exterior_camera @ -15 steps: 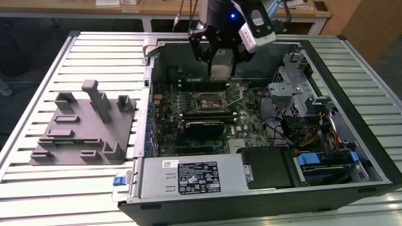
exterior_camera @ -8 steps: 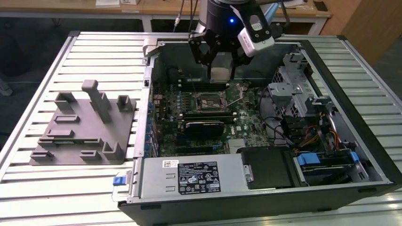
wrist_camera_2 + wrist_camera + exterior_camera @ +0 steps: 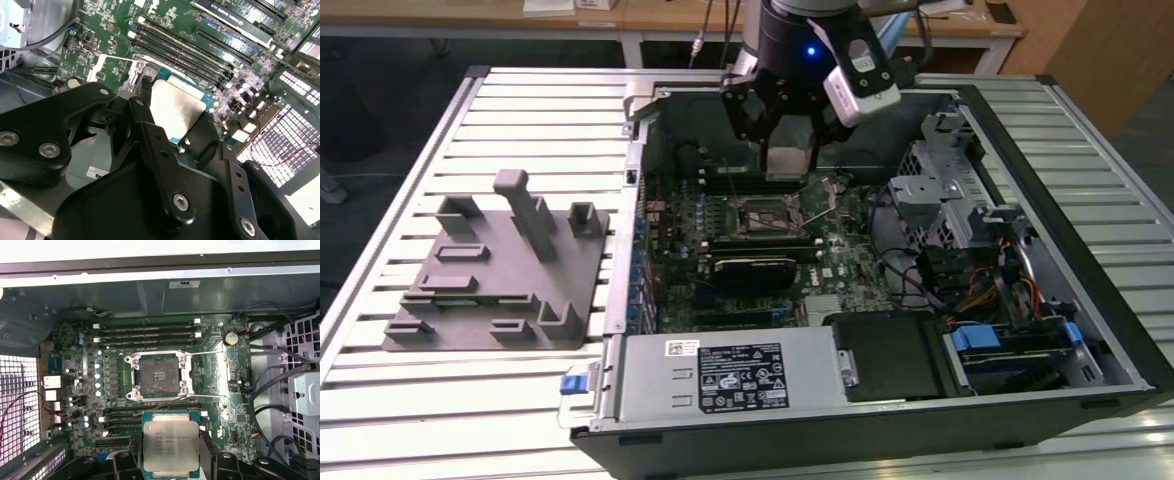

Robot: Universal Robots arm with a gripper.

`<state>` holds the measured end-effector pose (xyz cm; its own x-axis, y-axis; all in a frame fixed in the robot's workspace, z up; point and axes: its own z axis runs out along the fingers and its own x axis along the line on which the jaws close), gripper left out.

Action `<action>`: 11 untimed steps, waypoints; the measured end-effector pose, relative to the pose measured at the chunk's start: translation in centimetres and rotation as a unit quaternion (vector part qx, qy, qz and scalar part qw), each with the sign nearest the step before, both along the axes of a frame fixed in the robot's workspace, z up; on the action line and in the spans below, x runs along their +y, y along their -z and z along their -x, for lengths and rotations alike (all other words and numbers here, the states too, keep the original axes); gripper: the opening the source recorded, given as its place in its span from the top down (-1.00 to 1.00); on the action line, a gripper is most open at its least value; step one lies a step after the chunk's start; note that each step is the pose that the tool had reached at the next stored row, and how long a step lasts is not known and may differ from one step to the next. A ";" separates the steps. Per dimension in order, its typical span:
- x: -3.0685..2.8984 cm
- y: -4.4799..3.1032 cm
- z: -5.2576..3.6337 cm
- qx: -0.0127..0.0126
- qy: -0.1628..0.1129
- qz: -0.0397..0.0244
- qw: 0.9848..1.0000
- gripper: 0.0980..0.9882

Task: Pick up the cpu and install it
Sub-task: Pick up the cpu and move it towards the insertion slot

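A slatted metal table carries an open computer case lying on its side, with a grey fixture beside it on the exterior view's left. At the near end of the case sits a silver power supply with a printed label. Beyond it the green motherboard lies flat on the case floor. A metal drive cage and bundled cables line the exterior view's right side.

In the middle of the board is the socket. Its dark contact field is uncovered inside a metal frame, and memory slots flank it.

Farther back, the gripper hangs over the far part of the board. It is clenched on the cpu, with black fingers pressing two opposite edges. The chip's pale silvery top shows in both wrist views. It is held above the board, clear of the socket and not seated in it. Wooden desks stand behind the table.
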<state>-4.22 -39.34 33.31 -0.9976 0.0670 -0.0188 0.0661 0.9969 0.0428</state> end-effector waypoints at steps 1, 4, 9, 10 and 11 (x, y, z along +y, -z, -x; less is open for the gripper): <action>0.00 0.05 0.00 0.000 0.000 0.000 1.000 0.00; 0.00 0.18 0.00 0.000 0.000 0.000 1.000 0.00; 0.00 0.36 0.00 0.000 0.000 0.001 1.000 0.00; 0.00 0.38 0.00 0.000 0.000 0.001 1.000 0.00; 0.00 0.41 0.00 0.000 0.000 0.001 1.000 0.00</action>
